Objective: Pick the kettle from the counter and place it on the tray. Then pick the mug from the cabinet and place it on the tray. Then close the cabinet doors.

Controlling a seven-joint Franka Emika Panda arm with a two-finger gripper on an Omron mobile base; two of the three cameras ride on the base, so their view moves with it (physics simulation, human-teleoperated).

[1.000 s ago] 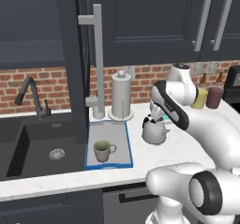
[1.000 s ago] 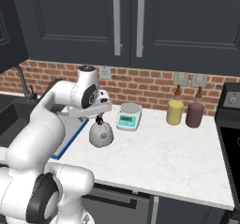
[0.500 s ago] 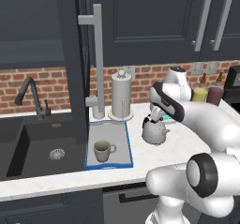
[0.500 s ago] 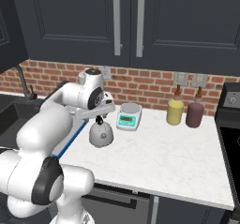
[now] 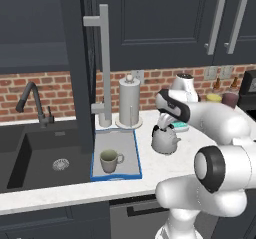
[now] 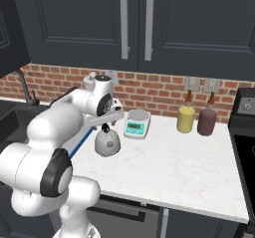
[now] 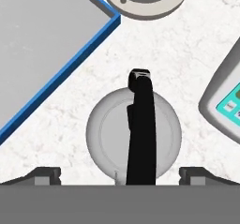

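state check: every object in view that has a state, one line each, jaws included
kettle: upright on the counter, beside the tray, not gripped.
gripper: jaws open, straddling the kettle handle from above.
mug: upright on the tray.
cabinet door: swung open over the tray.
tray: flat on the counter, kettle not on it yet.

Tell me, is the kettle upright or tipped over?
Upright: the kettle stands on its base on the counter, handle arched on top.

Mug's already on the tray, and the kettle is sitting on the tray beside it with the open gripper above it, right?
Not quite. The kettle stands on the counter, right of the tray, as the left base view shows. The mug is on the tray, and the open gripper is above the kettle.
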